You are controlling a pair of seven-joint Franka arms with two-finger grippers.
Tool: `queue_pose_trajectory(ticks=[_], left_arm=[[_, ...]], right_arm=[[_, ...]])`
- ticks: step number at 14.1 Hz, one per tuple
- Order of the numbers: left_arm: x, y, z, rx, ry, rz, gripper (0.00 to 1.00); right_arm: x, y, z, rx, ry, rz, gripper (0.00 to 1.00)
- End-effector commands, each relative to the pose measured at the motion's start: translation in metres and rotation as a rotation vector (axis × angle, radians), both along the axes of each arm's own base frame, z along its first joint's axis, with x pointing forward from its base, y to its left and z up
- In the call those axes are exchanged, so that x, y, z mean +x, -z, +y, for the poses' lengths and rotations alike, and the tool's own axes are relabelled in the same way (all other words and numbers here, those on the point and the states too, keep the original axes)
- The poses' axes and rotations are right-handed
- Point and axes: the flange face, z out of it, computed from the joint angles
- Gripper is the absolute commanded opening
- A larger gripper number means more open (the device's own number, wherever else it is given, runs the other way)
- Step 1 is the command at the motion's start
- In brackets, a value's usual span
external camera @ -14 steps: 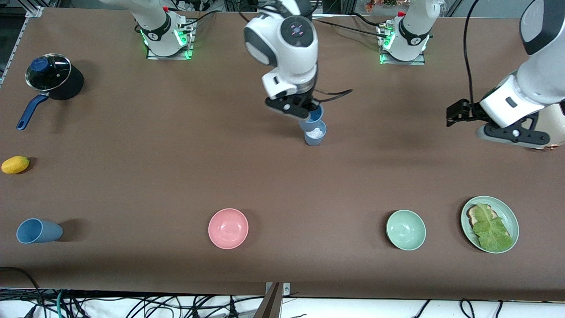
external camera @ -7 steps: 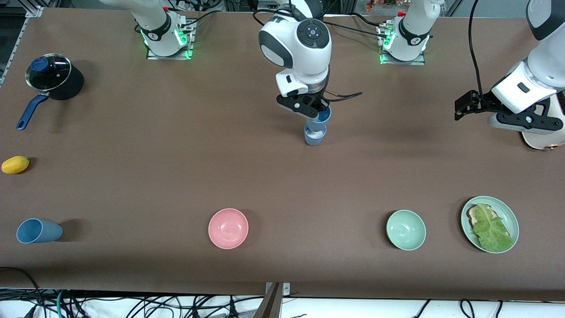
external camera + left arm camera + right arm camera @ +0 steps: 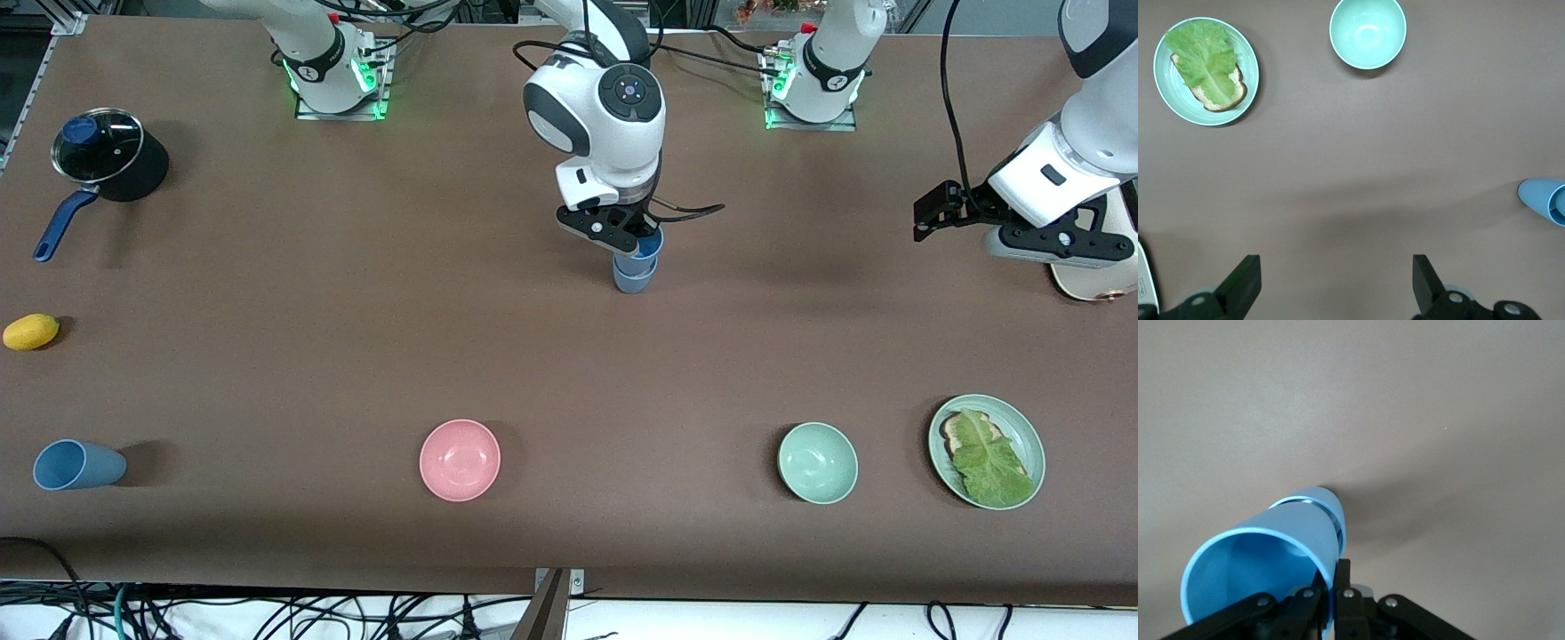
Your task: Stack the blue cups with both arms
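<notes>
Cups number three: a mid-blue plastic cup [image 3: 642,250] sits inside a paler grey-blue cup [image 3: 633,282] mid-tabletop, and a third blue cup [image 3: 76,465] lies sideways at the far left of the front view. Right pincer [image 3: 637,236] pinches the mid-blue cup's rim. Left pincer [image 3: 1335,283] hangs wide open, holding nothing.

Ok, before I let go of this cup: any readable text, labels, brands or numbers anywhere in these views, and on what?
None can be read.
mid-blue cup held by the right gripper, paler cup under it: plain.
Arm-base markings: too small to read.
Left gripper, waiting with jaws open: no lettering visible.
</notes>
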Motion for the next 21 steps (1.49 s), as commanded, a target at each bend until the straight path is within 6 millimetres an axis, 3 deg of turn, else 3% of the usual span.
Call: queue_pose_trajectory(ticks=[1, 2, 3, 6, 8, 11, 14, 19, 21], left_arm=[[0.000, -0.007, 0.000, -0.007, -0.009, 0.008, 1.00], [0.000, -0.007, 0.000, -0.007, -0.008, 0.008, 1.00], [0.000, -0.007, 0.000, -0.007, -0.009, 0.008, 1.00], [0.000, -0.007, -0.001, -0.007, -0.006, 0.008, 1.00], [0.000, -0.007, -0.001, -0.007, -0.006, 0.008, 1.00], [0.000, -0.007, -0.001, -0.007, -0.006, 0.008, 1.00], [0.000, -0.007, -0.001, -0.007, -0.006, 0.008, 1.00], [0.000, -0.007, -0.001, -0.007, -0.008, 0.008, 1.00], [0.000, -0.007, -0.001, -0.007, -0.006, 0.008, 1.00]], right_arm=[[0.007, -0.011, 0.002, 0.005, -0.002, -0.024, 0.57], [0.012, -0.014, -0.002, -0.001, 0.005, -0.028, 0.77], [0.017, -0.024, -0.008, -0.001, 0.010, -0.038, 0.86], [0.043, -0.048, -0.041, -0.026, -0.049, -0.028, 0.99], [0.069, -0.078, -0.077, -0.025, -0.144, -0.024, 1.00], [0.115, -0.111, -0.159, -0.048, -0.277, 0.027, 1.00], [0.145, -0.131, -0.241, -0.042, -0.358, 0.043, 1.00], [0.171, -0.165, -0.375, -0.044, -0.424, 0.089, 1.00], [0.178, -0.178, -0.438, 0.011, -0.452, 0.122, 1.00]])
